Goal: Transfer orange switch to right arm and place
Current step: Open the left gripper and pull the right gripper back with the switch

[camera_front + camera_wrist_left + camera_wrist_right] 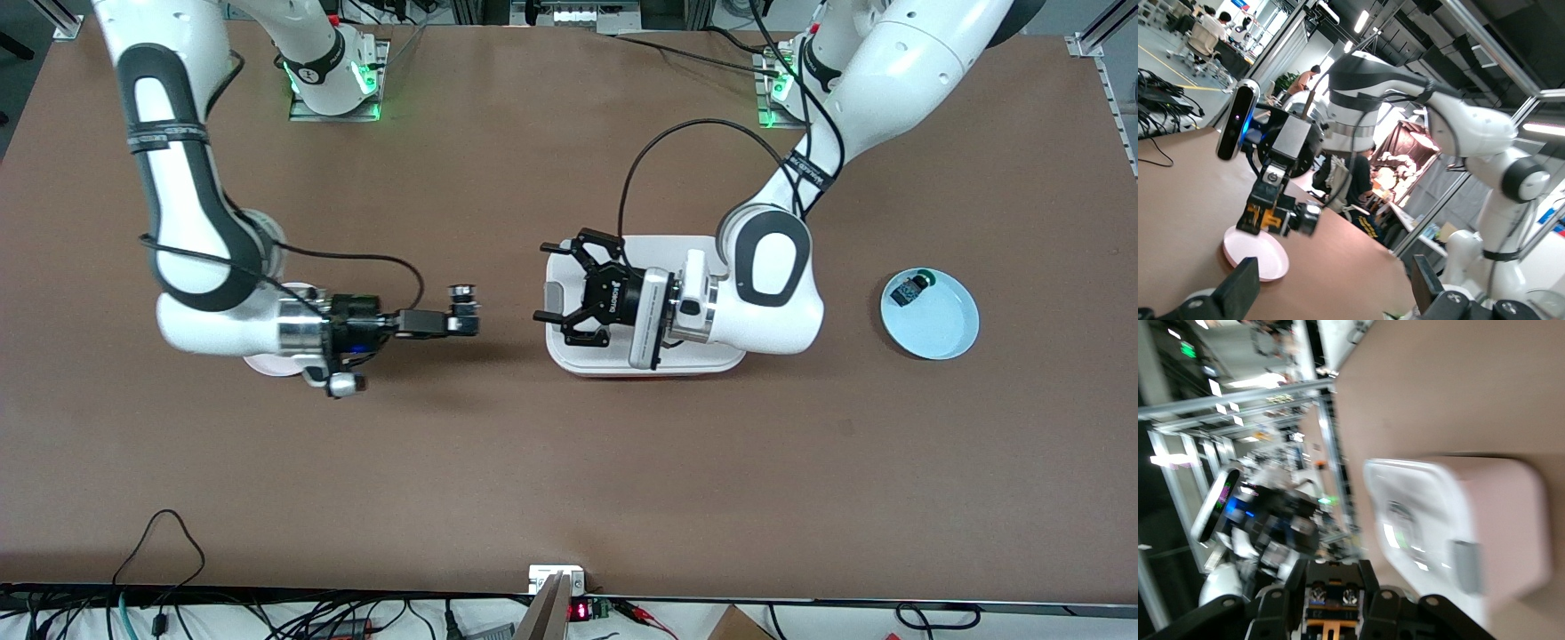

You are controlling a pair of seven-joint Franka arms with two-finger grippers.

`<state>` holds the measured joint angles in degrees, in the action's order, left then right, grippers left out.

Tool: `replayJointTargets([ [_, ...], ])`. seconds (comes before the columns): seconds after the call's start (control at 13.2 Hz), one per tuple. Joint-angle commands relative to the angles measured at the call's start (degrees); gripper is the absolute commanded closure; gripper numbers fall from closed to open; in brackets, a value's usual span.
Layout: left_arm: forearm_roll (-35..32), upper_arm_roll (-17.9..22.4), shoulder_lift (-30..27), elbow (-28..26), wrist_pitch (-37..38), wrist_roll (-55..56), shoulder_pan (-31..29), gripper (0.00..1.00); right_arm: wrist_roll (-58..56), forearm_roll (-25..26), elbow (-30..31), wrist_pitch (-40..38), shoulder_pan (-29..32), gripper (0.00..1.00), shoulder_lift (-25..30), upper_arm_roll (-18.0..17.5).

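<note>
The orange switch (463,300) is a tiny black part with orange marks, held up above the bare table between the pink plate and the white tray. My right gripper (468,322) is shut on it. In the right wrist view the orange switch (1335,605) sits clamped between the fingers of the right gripper (1332,590). The left wrist view shows the orange switch (1275,217) from the side, a gap away. My left gripper (542,283) is open and empty over the white tray's edge, facing the switch. Its dark fingers (1239,291) frame the right gripper.
A white tray (653,245) lies under the left arm's wrist. A pink plate (271,364) lies under the right arm, the same pink plate (1257,255) showing in the left wrist view. A light blue plate (944,322) toward the left arm's end holds a black-blue part (909,290).
</note>
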<state>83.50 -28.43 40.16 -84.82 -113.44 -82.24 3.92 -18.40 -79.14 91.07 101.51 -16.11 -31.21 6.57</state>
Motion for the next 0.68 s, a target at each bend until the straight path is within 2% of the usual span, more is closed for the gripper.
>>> replayJointTargets([
  [0.0, -5.2, 0.0, -2.3, -0.4, 4.3, 7.8, -2.8, 0.0, 3.3, 15.8, -7.0, -4.2, 3.1, 1.0, -1.3, -0.3],
  [0.15, -11.2, -0.1, -4.0, -0.3, 7.8, 13.8, -5.0, 0.0, 2.9, 31.3, -11.2, -7.9, 5.0, 1.0, -1.2, -0.3],
  [0.3, -16.0, 0.1, -5.6, -0.2, 10.4, 20.0, -6.3, 0.0, 2.3, 46.5, -12.7, -8.2, 5.7, 1.0, -0.9, -0.3],
  [0.45, -25.6, 0.0, -8.3, -0.2, 14.6, 28.4, -8.0, 0.0, 1.1, 62.3, -12.8, -7.4, 5.5, 1.0, -0.3, -0.4],
  [0.6, -33.6, 0.1, -10.4, 0.0, 19.3, 34.4, -10.1, 0.0, -0.2, 71.5, -11.8, -2.6, 5.5, 1.0, -0.3, -0.5],
])
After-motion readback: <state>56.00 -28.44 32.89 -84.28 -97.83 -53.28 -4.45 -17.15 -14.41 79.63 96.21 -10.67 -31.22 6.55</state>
